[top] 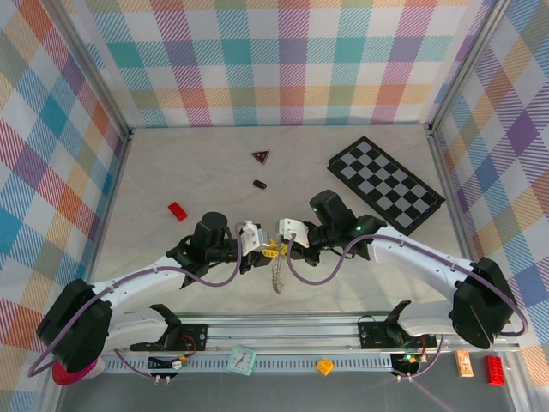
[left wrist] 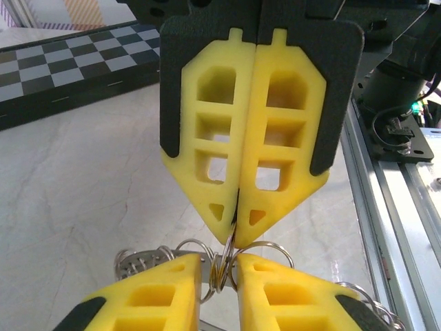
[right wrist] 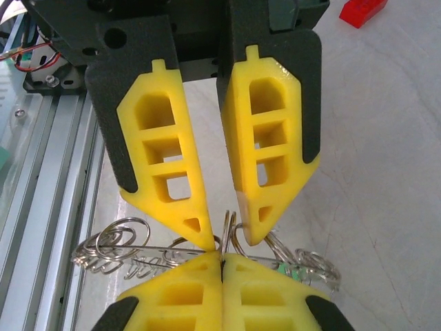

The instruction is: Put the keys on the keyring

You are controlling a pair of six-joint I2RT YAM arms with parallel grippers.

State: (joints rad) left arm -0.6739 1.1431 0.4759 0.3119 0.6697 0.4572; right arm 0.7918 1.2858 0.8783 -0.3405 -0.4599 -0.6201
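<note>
The keyring [right wrist: 231,227] is a thin silvery loop of doubled wire standing on edge. The keys [right wrist: 155,261] spread from it as a toothed, tangled fringe mixed with smaller wire rings on both sides. It sits between my two end effectors, which meet tip to tip over the tabletop [top: 189,163], close to the middle of its near edge. My right end effector [left wrist: 234,231] has its yellow fingers pressed flat together, pinching the ring's wire at the very tip. My left end effector [right wrist: 229,241] has its fingers drawn in to a narrow slit, which the ring's wires do not fill, so it does not yet grip the loop from the opposite side. From above, the ring itself is too small to make out between the yellow fingers, but a silvery strand of keys [top: 277,276] trails from them toward the near edge. The right wrist view makes the keys' teeth and the fringe's spread plain. The left wrist view gives the coiled rings beside my fingers and, beyond them, the chequered board [left wrist: 69,62] that lies toward the far right corner. A red brick [top: 177,211] lies nearer the left edge.
</note>
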